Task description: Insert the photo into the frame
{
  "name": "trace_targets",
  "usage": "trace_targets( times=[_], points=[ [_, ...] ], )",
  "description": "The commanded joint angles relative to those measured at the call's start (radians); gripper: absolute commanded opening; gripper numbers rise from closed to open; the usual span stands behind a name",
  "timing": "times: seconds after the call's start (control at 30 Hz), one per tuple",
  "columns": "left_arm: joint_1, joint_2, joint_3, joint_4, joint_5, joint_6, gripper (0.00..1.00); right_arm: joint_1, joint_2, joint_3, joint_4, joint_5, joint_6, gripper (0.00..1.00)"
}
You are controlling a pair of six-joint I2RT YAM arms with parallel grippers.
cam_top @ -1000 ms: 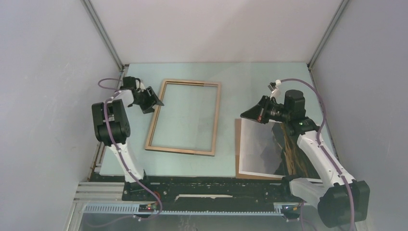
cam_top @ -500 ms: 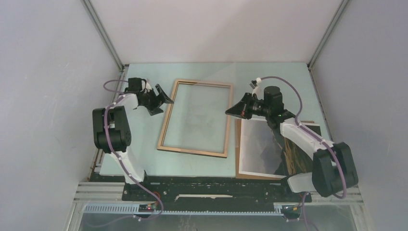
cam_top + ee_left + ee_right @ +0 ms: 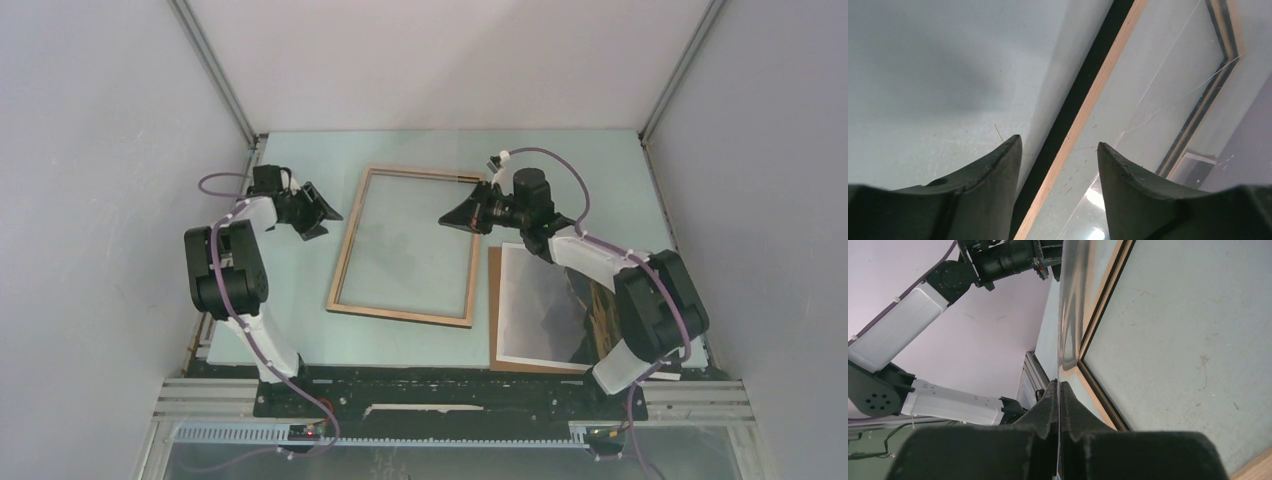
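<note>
Hovering the left hand (image 3: 330, 215), fingers apart, right at the frame (image 3: 344, 250) rim; poking the right hand (image 3: 445, 219), pinched together, over the opposite rim, photo (image 3: 535, 300) flat behind that hand.

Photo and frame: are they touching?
Apart. The top view shows the photo lying right of the frame, with a strip of brown backing board and bare table between them.
</note>
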Motion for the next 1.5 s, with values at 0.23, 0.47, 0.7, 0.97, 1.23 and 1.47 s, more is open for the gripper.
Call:
trace_targets(
  times=[0.23, 0.47, 0.7, 0.97, 1.23, 1.47],
  points=[
    [-0.012, 0.031, -0.030, 0.037, 0.012, -0.035, 0.59, 0.015, 0.114, 0.096, 0.138, 0.045, 0.036, 0.00],
    [-0.023, 0.042, -0.031, 0.037, 0.020, -0.035, 0.56, 0.011, 0.156, 0.096, 0.177, 0.031, 0.052, 0.00],
    [-0.025, 0.045, -0.032, 0.037, 0.024, -0.039, 0.54, 0.010, 0.132, 0.094, 0.132, 0.018, 0.033, 0.00],
    [-0.025, 0.058, -0.031, 0.045, 0.035, -0.045, 0.50, 0.018, 0.045, 0.069, 0.064, 0.044, -0.003, 0.00],
    [-0.026, 0.056, -0.031, 0.045, 0.036, -0.046, 0.49, 0.022, 0.073, 0.064, 0.138, 0.019, 0.030, 0.00],
    [-0.027, 0.059, -0.030, 0.046, 0.042, -0.048, 0.48, 0.032, 0.065, 0.066, 0.133, 0.016, 0.019, 0.00]
  ],
)
